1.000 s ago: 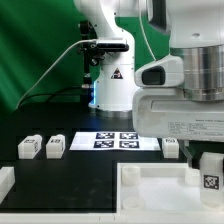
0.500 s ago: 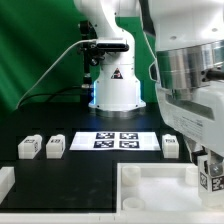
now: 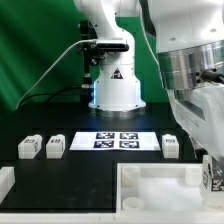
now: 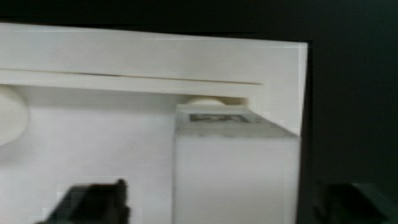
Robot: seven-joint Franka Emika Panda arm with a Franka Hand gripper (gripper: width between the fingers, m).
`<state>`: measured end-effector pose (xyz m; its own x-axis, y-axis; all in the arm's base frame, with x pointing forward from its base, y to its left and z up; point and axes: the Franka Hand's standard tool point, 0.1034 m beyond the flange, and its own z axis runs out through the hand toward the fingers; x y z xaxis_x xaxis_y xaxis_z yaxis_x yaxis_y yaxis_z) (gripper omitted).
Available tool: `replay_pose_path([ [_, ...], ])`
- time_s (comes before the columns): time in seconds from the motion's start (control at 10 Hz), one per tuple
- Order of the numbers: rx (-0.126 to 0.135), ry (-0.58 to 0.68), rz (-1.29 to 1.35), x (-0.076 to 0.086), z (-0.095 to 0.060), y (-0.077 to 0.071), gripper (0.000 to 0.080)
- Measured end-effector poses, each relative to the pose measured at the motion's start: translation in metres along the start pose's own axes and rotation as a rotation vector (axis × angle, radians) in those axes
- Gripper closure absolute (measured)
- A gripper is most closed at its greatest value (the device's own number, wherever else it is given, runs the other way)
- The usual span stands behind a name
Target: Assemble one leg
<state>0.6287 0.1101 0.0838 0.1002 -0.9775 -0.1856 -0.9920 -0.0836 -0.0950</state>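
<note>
Your end effector (image 4: pixel 228 205) is released right now: in the wrist view the two dark fingers (image 4: pixel 93 205) stand wide apart, with the leg (image 4: pixel 235 165) running up between them and a strip of daylight on either side, so nothing is clamped. In the exterior view that leg sits at the far right edge of the picture, low under the arm at the right end of the large white tray-like piece (image 3: pixel 150 168). It is partly cut off by the frame, and you cannot tell from here whether it is seated in the piece or only resting against it. The three matching legs (image 3: pixel 28 148) (image 3: pixel 55 146) (image 3: pixel 171 146) wait on the black desk (image 3: pixel 90 172), two to the exterior view's left of the marker board (image 3: pixel 115 140) and one to its right. Now think about the handling. This looks like a small, hard plastic block, so expect it to be light and stiff with no give under the pads. The smooth faces will probably be a little slick, which makes a skewed pinch likely to twist it. Take it on two flat opposite sides, square on and around mid-length. Stay clear of the tagged end near the raised rim, and close gently but fully. The likely trouble is tipping it or nudging the tray-like piece along with it.
</note>
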Motion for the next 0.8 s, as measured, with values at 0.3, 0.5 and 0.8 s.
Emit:
replay_pose_path([
  [0.3,-0.005,0.004,-0.494,-0.005,-0.001,-0.004,0.0160],
  [0.5,-0.009,0.006,-0.668,-0.003,0.000,-0.003,0.0153],
  [0.8,-0.096,0.057,-1.289,-0.004,0.003,-0.012,0.0150],
])
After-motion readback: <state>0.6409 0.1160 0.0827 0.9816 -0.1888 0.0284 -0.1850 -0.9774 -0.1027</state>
